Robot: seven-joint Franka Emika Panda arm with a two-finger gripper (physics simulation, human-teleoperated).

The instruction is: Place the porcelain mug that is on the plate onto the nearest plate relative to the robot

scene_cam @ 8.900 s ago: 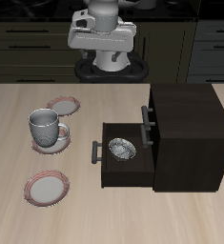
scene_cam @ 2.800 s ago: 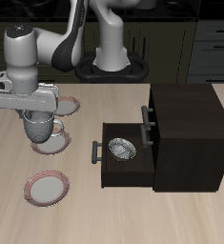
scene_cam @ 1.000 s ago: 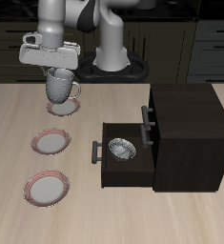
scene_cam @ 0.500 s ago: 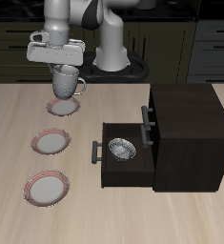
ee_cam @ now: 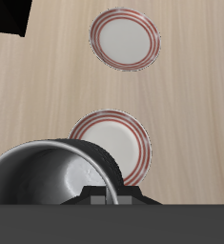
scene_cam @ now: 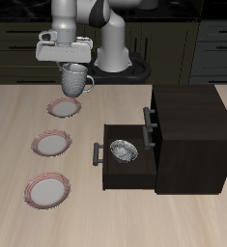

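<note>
My gripper (scene_cam: 69, 66) is shut on the rim of the greyish-white porcelain mug (scene_cam: 75, 82) and holds it in the air, slightly tilted, handle out to the side. The mug hangs just above and behind the nearest plate (scene_cam: 64, 107), the saucer farthest back, which is bare. The middle plate (scene_cam: 51, 144), also bare, lies closer to the front. In the wrist view the mug's open rim (ee_cam: 51, 176) sits by the gripper (ee_cam: 104, 198), with the nearest plate (ee_cam: 112, 143) beyond it and the middle plate (ee_cam: 126, 40) farther off.
A third saucer (scene_cam: 47, 190) lies near the table's front edge. A dark cabinet (scene_cam: 187, 135) stands beside the plates with its drawer (scene_cam: 125, 166) pulled open and a small patterned grey bowl (scene_cam: 123, 150) inside. The cabinet corner (ee_cam: 9, 14) shows in the wrist view.
Over the last second the gripper has carried the mug a little up and sideways toward the robot's base, still over the back plate. The plates, cabinet and bowl have not moved.
</note>
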